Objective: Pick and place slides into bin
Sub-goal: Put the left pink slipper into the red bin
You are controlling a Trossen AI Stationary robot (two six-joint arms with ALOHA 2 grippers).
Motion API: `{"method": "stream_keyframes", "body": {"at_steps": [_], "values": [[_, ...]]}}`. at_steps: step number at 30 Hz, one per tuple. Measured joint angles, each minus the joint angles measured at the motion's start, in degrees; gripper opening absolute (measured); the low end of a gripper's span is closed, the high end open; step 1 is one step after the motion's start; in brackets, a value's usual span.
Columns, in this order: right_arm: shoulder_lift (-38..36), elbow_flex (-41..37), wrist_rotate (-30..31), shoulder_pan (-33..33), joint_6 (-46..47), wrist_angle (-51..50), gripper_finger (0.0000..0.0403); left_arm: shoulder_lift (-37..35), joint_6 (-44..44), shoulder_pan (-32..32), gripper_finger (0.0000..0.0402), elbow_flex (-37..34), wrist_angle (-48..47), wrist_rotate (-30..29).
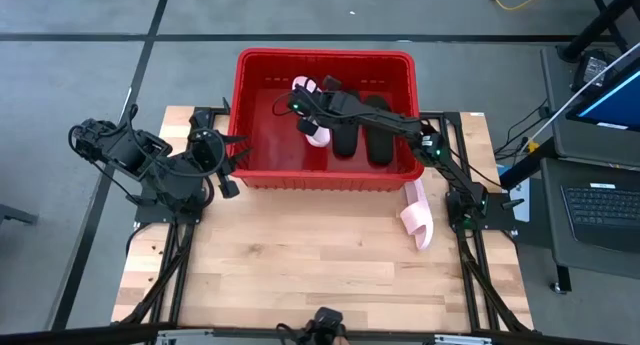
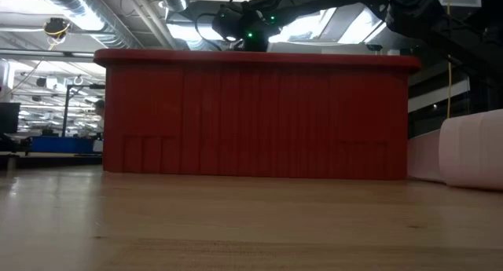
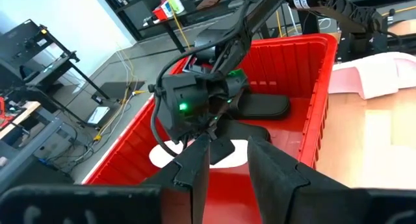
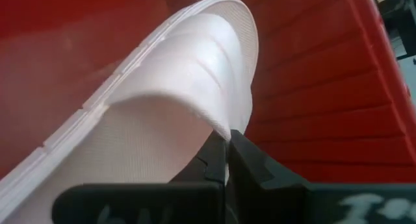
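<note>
The red bin (image 1: 400, 85) stands at the table's far middle. Two black slides (image 1: 362, 135) lie side by side on its floor. My right gripper (image 1: 308, 110) reaches into the bin from the right and is shut on a pale pink slide (image 1: 317, 133), left of the black ones. The second pink slide (image 1: 417, 217) lies on the table outside the bin's right near corner, and also shows in the low view (image 2: 471, 149). My left gripper (image 3: 227, 165) is open and empty, high above the bin's left wall (image 1: 240, 125). My right gripper pinches the edge of the pink slide's wide strap (image 4: 218, 123) between its two fingers. The fingers come from above, slanting down into the bin. The slide sits low inside the bin beside the black slides; whether it rests on the floor I cannot tell.
The bin's tall near wall (image 2: 259, 118) fills the low view. The right arm (image 1: 400, 120) stretches across the bin's right half. Bare wooden table (image 1: 300, 255) lies in front of the bin. A laptop and a stand (image 1: 600, 195) are off the table's right side.
</note>
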Motion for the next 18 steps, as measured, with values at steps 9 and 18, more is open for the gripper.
{"method": "stream_keyframes", "body": {"at_steps": [9, 18], "values": [[0.8, 0.0, -0.9, -1.0, 5.6, -4.7, 0.0008, 0.0, 0.1, 0.0, 0.0096, 0.0, 0.0, 1.6], [1.6, -1.1, -2.7, -1.7, 8.3, -3.8, 0.0008, 0.0, 0.1, 0.0, 0.0094, 0.0, 0.0, 1.6]]}}
